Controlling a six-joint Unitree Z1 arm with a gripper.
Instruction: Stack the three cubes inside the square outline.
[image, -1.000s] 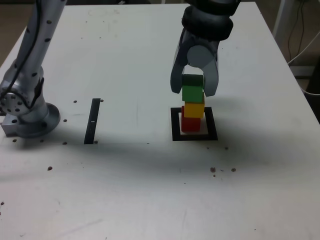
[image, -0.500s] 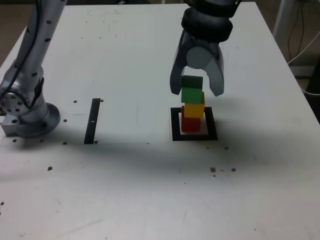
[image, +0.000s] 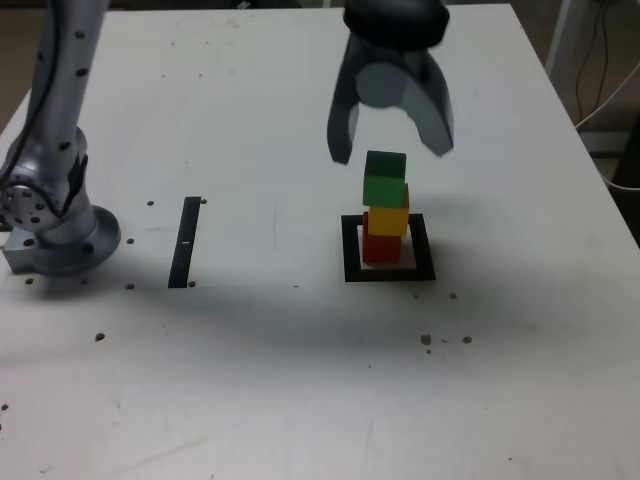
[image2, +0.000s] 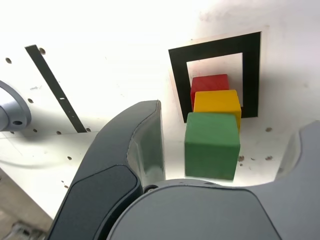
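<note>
The grey two-fingered claw (image: 391, 140) now hangs above the small matte green cube (image: 385, 178) instead of flanking it, its jaws spread far wider than a second ago, and it no longer touches the block it gripped earlier.

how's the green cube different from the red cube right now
The green cube tops the stack with nothing on it; the red cube is at the bottom, inside the square outline, with the yellow cube on it. The green cube sits just below the open claw, untouched; the red cube is farthest from it. The green cube looks slightly offset from the cubes below. Both appear to be the same size and matte.
</note>
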